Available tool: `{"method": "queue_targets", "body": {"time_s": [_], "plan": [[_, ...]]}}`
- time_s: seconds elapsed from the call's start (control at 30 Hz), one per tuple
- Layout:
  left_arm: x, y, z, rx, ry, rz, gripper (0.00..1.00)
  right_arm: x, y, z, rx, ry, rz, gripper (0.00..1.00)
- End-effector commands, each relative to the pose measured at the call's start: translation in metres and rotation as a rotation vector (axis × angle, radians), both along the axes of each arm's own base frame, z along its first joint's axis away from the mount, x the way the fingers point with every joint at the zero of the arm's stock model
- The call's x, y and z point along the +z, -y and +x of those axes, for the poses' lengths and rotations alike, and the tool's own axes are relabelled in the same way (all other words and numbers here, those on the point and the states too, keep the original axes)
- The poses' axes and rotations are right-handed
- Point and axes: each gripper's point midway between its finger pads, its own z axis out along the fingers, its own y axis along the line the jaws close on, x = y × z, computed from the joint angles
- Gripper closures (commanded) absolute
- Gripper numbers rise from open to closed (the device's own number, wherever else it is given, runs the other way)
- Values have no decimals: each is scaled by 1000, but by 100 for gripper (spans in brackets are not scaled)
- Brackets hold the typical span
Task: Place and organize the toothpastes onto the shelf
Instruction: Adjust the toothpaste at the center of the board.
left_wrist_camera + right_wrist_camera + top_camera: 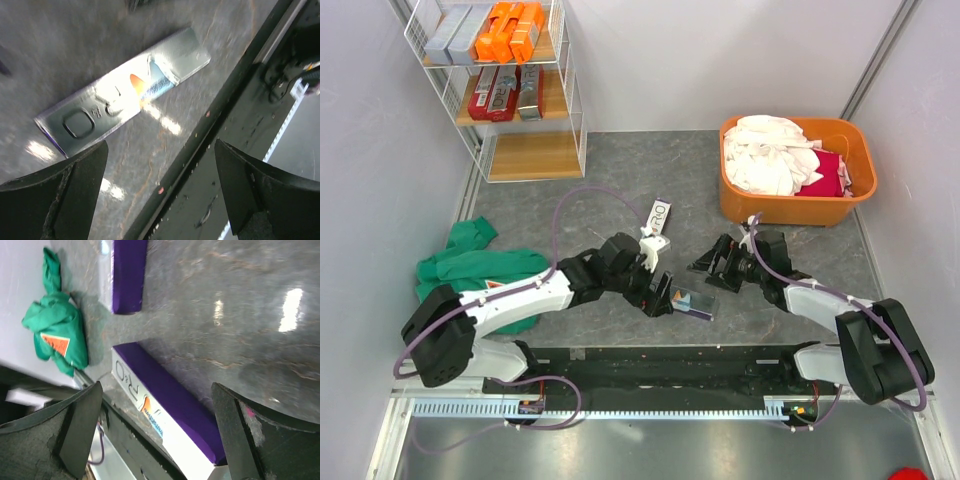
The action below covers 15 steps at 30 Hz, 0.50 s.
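A white and purple toothpaste carton (692,303) lies flat near the table's front edge. My left gripper (655,292) stands open just left of it. In the left wrist view this carton (125,95) lies beyond the open left gripper (160,145), with nothing between the fingers. My right gripper (712,268) is open just to its right. In the right wrist view the same carton (170,405) sits between and beyond the open right gripper (156,386). A second white and purple carton (660,214) (129,275) lies farther back. The shelf (532,155) holds grey, orange and red cartons on its upper two boards.
An orange tub of laundry (798,170) stands at the back right. A green cloth (470,265) (55,330) lies at the left, beside the left arm. The black mounting rail (670,365) (235,165) runs along the near edge, close to the flat carton.
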Motion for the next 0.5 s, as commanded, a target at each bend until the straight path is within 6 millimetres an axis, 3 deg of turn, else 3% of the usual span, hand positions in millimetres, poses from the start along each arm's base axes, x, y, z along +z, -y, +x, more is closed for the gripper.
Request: {"method": "queue_targets", "body": {"time_s": [0.0, 0.17, 0.4, 0.47], "plan": [[-28, 2, -18, 6, -137, -17, 6, 26, -16, 1, 128, 124, 45, 2], [-48, 3, -17, 27, -176, 12, 5, 19, -15, -15, 176, 109, 9, 2], [-74, 18, 7, 94, -173, 52, 4, 1, -12, -40, 224, 57, -3, 2], [-72, 28, 18, 106, -150, 34, 4, -3, -12, -48, 238, 42, -1, 2]]}}
